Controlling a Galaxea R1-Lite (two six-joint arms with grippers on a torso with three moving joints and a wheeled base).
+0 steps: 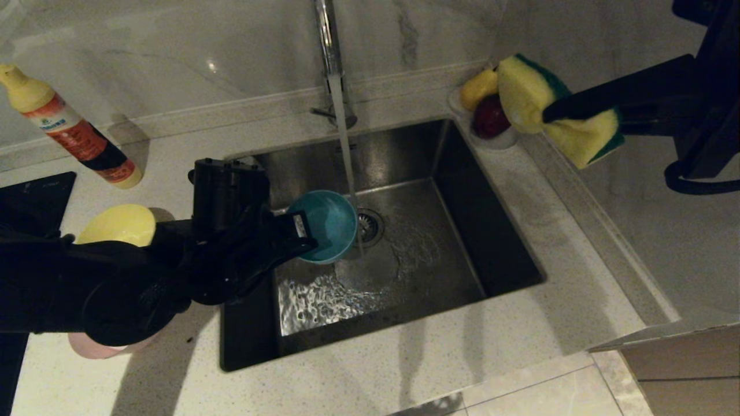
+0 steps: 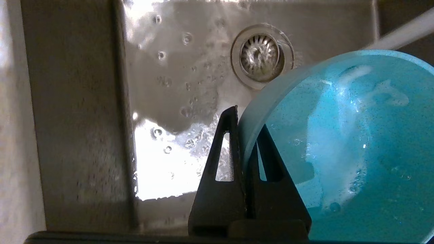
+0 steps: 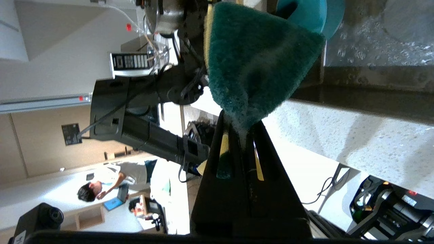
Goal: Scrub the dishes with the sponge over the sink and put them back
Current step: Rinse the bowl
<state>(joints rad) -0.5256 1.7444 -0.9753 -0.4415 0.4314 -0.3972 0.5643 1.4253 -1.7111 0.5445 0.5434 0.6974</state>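
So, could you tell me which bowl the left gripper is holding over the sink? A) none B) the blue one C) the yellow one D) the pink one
B: the left gripper is shut on the rim of the blue bowl, tilted over the sink by the tap's running stream, while the yellow bowl sits on the counter.

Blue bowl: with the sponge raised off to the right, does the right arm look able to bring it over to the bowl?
Probably yes. The right gripper holds the sponge above the counter, and open air over the sink separates it from the blue bowl, which the left gripper holds, tilted, beside the water stream.
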